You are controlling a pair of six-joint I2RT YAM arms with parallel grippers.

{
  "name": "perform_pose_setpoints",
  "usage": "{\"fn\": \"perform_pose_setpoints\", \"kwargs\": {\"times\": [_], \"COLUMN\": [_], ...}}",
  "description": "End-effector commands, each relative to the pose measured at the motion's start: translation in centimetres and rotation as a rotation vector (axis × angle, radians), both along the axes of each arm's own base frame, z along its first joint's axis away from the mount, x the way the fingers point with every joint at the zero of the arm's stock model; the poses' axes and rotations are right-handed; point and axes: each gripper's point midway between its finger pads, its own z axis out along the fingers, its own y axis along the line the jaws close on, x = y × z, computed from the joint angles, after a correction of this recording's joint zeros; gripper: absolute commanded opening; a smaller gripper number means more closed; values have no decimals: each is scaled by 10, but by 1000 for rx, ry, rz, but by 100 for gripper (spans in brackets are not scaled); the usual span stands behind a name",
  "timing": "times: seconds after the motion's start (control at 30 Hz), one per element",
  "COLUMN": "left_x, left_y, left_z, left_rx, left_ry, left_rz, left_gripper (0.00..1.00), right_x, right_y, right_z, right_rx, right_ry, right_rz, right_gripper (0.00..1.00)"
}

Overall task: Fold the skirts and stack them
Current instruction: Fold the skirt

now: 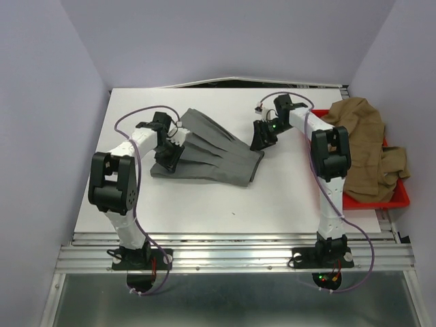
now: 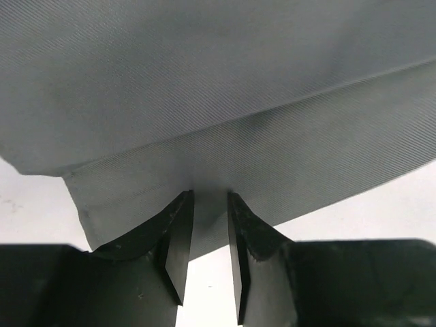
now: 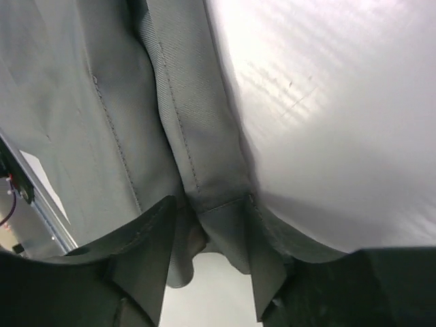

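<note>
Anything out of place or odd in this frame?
The tan skirt lies crumpled over the red tray, spilling past its rim. The grey skirt lies spread on the table; nothing else stands out.

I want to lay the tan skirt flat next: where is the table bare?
Bare: the near table strip between grey skirt and arm bases, and the far strip behind it. Crowded: the middle, where left gripper and right gripper meet the skirt's ends, and the right edge, taken by the red tray holding the tan skirt.

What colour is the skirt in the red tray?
Tan-brown. The skirt lies heaped in the tray; the top view shows it best.
</note>
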Motion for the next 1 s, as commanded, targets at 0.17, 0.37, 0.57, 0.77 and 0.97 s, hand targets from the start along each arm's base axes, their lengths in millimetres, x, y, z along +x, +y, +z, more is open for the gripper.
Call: {"fn": "perform_pose_setpoints", "kwargs": {"times": [0.17, 0.37, 0.57, 0.77, 0.97], "left_x": [66, 166, 230, 199, 104], "left_y": [32, 44, 57, 19, -39], "left_z": [-32, -16, 49, 163, 205], "left_rx": [102, 169, 209, 69, 25], "left_ry": [-28, -192, -425, -619, -715], "left_rz": [92, 118, 169, 160, 181], "left_gripper": [33, 33, 51, 59, 67], "right_x": [-51, -95, -118, -114, -122], "right_y": [7, 37, 83, 86, 69], "right_z": [-9, -2, 14, 30, 37], "right_rx": [129, 229, 315, 319, 251], "right_ry": [176, 300, 327, 273, 234], "right_rz": [1, -13, -46, -161, -296], "right_gripper": [29, 26, 29, 53, 59]}}
